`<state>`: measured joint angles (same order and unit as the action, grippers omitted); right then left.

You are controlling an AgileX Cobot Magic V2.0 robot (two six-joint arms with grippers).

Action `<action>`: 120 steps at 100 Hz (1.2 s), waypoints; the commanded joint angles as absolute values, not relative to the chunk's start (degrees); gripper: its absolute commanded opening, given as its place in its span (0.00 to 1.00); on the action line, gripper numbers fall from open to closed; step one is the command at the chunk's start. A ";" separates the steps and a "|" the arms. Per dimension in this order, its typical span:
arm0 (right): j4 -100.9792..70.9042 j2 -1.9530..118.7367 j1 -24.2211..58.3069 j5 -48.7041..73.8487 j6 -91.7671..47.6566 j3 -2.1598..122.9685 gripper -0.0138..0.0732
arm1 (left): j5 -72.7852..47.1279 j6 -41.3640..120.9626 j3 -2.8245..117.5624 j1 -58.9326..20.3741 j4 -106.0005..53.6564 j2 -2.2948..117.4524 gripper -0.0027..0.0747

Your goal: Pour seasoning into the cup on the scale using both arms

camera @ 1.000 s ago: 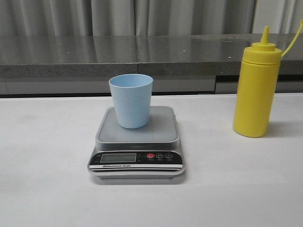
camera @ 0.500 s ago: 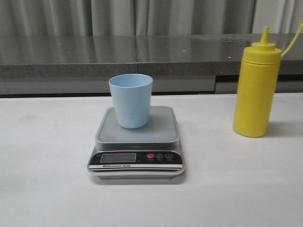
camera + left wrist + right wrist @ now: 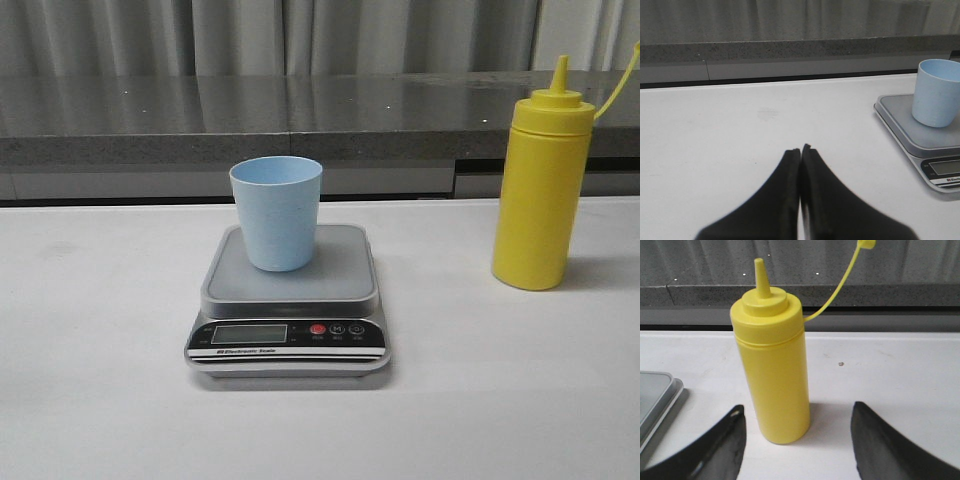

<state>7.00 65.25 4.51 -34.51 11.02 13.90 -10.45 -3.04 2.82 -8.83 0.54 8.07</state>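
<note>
A pale blue cup [image 3: 277, 211] stands upright on the steel platform of the silver-grey scale [image 3: 288, 300] at the middle of the white table; both also show in the left wrist view, cup [image 3: 938, 92] on scale [image 3: 920, 132]. The yellow seasoning bottle [image 3: 541, 187] stands upright to the right, strap trailing off its cap. In the right wrist view the bottle [image 3: 772, 355] stands just beyond my open right gripper [image 3: 798, 412], apart from both fingers. My left gripper [image 3: 800, 149] is shut on nothing, over bare table to the left of the scale. Neither arm shows in the front view.
A grey stone ledge [image 3: 300, 115] with curtains behind runs along the back of the white table [image 3: 100, 300]. The scale's corner [image 3: 655, 395] sits to the side of the right gripper's finger.
</note>
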 commanded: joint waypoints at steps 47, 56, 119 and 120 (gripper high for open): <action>11.06 83.97 4.58 -62.09 11.04 16.00 0.70 | -6.11 -3.48 4.46 -8.72 0.00 8.56 0.01; 12.20 86.53 4.58 -62.46 11.65 16.64 0.74 | -6.11 -3.48 4.46 -8.72 0.00 8.56 0.01; 15.37 98.45 4.58 -60.25 16.41 28.44 0.90 | -6.11 -3.48 4.46 -8.72 0.00 8.56 0.01; 15.43 98.78 4.58 -60.26 16.70 28.78 0.90 | -6.11 -3.48 4.46 -8.72 0.00 8.56 0.01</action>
<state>14.63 99.12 4.60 -56.27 15.45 26.12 -10.45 -3.04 2.82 -8.83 0.54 8.07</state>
